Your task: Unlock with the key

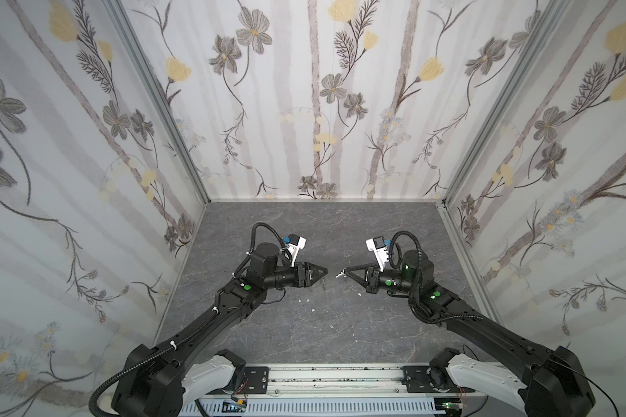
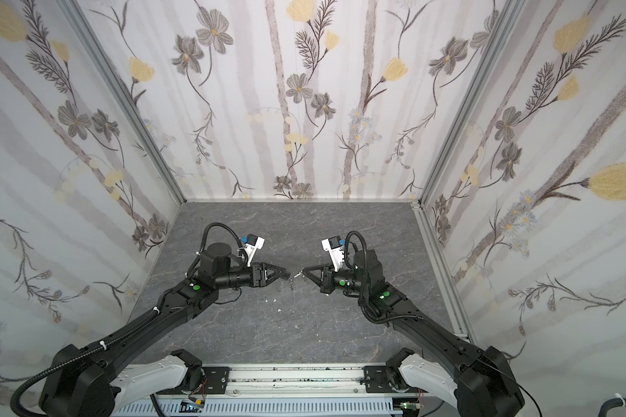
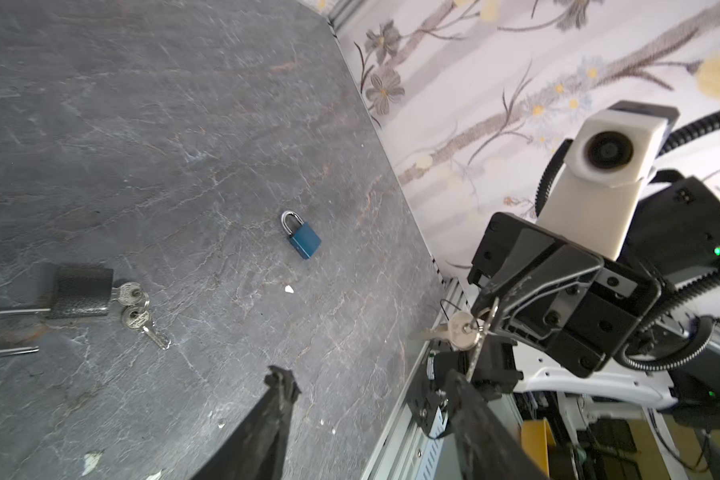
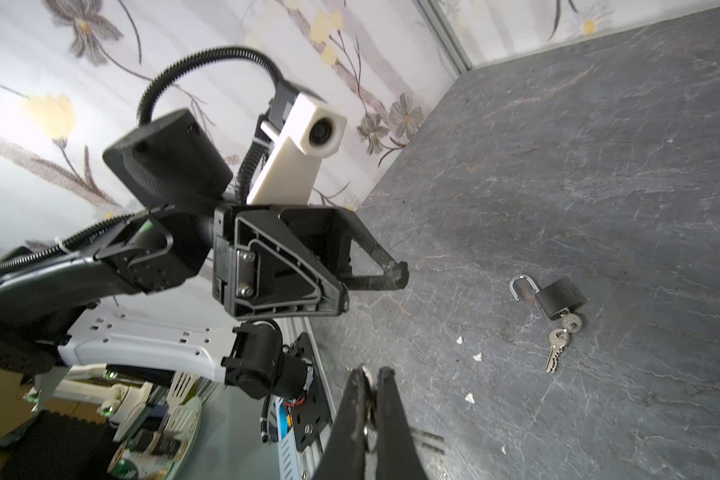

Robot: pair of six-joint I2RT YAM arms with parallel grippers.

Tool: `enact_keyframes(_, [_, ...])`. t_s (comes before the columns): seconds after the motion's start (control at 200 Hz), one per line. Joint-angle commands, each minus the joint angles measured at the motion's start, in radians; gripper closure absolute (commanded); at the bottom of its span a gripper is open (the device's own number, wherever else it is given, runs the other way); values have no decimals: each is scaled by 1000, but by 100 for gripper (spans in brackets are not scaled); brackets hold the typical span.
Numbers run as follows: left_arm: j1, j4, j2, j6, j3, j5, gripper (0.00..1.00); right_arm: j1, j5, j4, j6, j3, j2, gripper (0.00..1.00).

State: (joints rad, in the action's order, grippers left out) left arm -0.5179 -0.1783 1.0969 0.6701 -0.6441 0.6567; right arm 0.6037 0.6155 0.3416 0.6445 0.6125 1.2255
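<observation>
Blue padlock (image 3: 304,237) lay ahead of the empty, spread left gripper (image 3: 368,376), body end nearest, while the right gripper (image 4: 373,376), seemingly nearer, clamped the silver key (image 3: 460,332).

Grey stone-patterned tabletop (image 1: 340,325), closed in on three sides by floral-papered walls (image 1: 304,108). Both arms are extended toward the middle, with the grippers pointed tip to tip, near each other but apart.

Left gripper (image 1: 325,274): fingertips seen slightly parted.

Right gripper (image 1: 345,271): jaws closed on a small silvery key (image 1: 339,275), which is pointed at the left gripper.

A few white scraps (image 1: 304,299) are scattered on the tabletop nearer the camera than the left gripper. An aluminium rail (image 1: 333,375) is mounted along the near edge, between the arm bases.
</observation>
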Motion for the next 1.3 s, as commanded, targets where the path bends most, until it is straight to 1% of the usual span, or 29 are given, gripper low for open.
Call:
enact_keyframes(0.0, [5,-301,-10,184,49,-132,33,0,-103,189,95,-10,18,100])
enact_keyframes(0.095, [4,-371,29,240,27,-73,33,0,-122,263,140,-16,45,100])
enact_keyframes(0.175, [4,-513,80,317,26,-7,34,2,-122,323,179,-22,68,100])
enact_keyframes(0.285, [2,-726,147,417,47,36,34,6,-115,392,219,-31,90,100])
enact_keyframes(0.34, [0,-772,177,442,45,50,34,11,-114,421,234,-34,96,100])
enact_keyframes(0.415, [-8,-810,211,465,37,66,37,20,-124,435,243,-36,99,100])
enact_keyframes(0.485, [-17,-852,232,481,29,81,43,22,-138,439,248,-35,103,100])
enact_keyframes(0.57, [-30,-863,249,489,13,95,50,22,-156,456,264,-41,110,100])
enact_keyframes(0.829, [-51,-913,283,519,2,130,67,21,-218,473,287,-48,112,100])
enact_keyframes(0.884, [-53,-918,290,524,-3,137,73,22,-227,484,292,-55,110,100])
enact_keyframes(0.929, [-55,-920,296,527,-6,141,76,22,-232,487,296,-57,109,100])
enact_keyframes(1.059, [-56,-925,310,535,-16,150,87,21,-247,503,308,-72,103,100])
enact_keyframes(1.164, [-56,-924,320,537,-22,152,100,22,-232,503,307,-71,107,100])
enact_keyframes(1.294, [-57,-919,322,534,-28,154,100,21,-200,490,299,-66,112,100])
